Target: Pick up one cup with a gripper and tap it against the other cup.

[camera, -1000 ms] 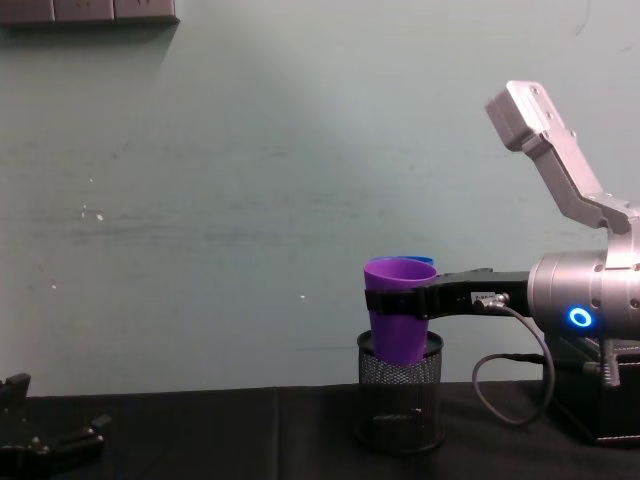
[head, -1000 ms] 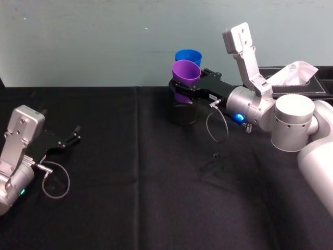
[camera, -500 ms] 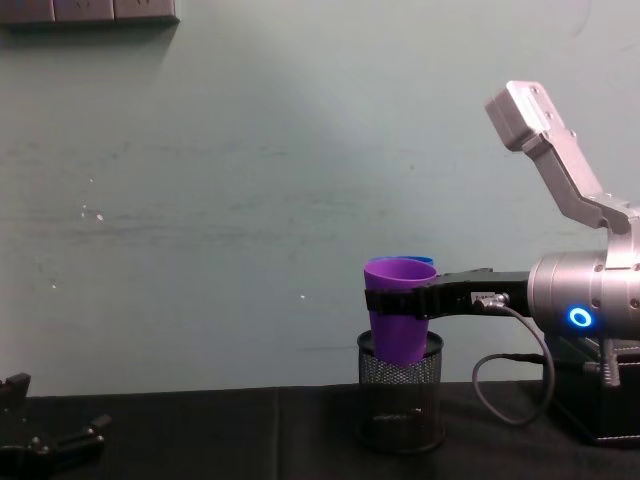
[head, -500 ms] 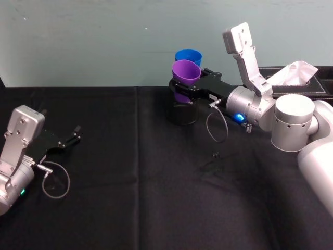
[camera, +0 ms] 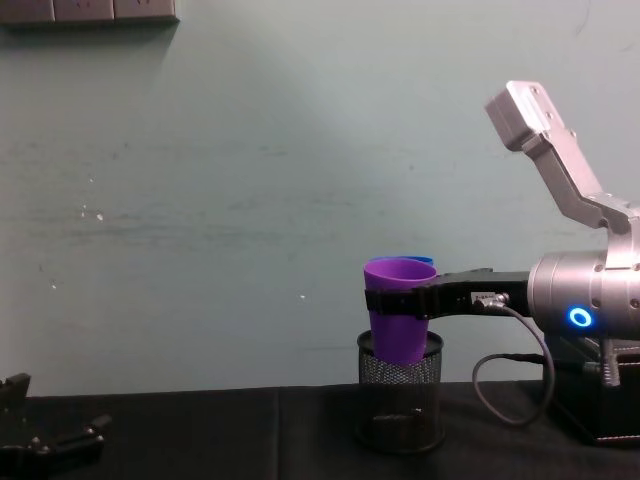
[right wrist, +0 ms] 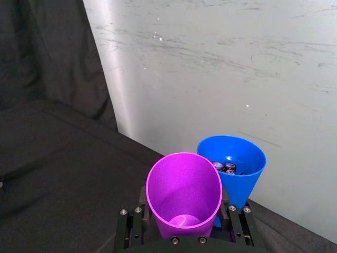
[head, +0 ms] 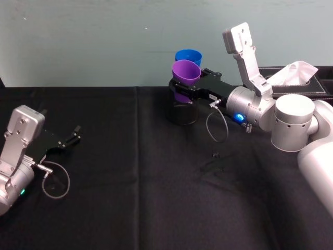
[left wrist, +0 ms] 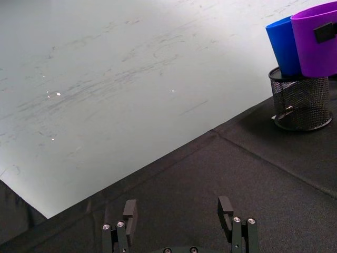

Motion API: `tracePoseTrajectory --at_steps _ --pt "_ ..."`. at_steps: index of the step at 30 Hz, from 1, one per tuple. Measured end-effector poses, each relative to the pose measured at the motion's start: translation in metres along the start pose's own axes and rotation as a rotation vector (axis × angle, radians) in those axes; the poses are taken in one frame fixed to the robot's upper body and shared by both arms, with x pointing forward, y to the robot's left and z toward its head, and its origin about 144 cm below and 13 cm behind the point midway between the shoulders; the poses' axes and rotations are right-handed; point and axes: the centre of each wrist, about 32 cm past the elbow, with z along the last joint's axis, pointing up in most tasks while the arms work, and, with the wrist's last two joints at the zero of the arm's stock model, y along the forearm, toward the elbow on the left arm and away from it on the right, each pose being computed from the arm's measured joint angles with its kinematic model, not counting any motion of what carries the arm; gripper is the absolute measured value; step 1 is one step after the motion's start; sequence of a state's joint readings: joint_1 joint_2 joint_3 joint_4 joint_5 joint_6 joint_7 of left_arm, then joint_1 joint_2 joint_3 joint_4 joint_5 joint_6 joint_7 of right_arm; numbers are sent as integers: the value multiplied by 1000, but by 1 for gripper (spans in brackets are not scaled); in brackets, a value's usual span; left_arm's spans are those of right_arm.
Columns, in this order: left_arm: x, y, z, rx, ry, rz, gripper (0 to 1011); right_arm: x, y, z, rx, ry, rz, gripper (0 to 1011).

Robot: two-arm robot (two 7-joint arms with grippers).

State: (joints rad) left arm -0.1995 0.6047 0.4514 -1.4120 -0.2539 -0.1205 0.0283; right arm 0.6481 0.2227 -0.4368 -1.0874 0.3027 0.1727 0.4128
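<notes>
My right gripper (head: 190,83) is shut on the purple cup (head: 186,72), holding it upright with its base just in front of the rim of a black mesh holder (head: 182,114). The blue cup (head: 188,55) stands in that holder right behind the purple one, and the two rims look to be touching. In the right wrist view the purple cup (right wrist: 184,190) sits between the fingers (right wrist: 129,224), with the blue cup (right wrist: 237,163) just beyond it, small batteries lying inside. From the chest, the clamp (camera: 395,300) wraps the purple cup (camera: 400,340). My left gripper (head: 73,138) rests open at the table's left.
A black tissue box (head: 296,78) stands at the back right, behind my right arm. A small dark bit (head: 216,154) lies on the black cloth in front of the holder. The pale wall runs close behind the cups.
</notes>
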Motion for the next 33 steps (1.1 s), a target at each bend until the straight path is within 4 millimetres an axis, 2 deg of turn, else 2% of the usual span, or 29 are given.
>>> tracePoseTrajectory --at_steps 33 --pt "0 0 0 0 0 0 1000 0 0 0 0 0 0 726"
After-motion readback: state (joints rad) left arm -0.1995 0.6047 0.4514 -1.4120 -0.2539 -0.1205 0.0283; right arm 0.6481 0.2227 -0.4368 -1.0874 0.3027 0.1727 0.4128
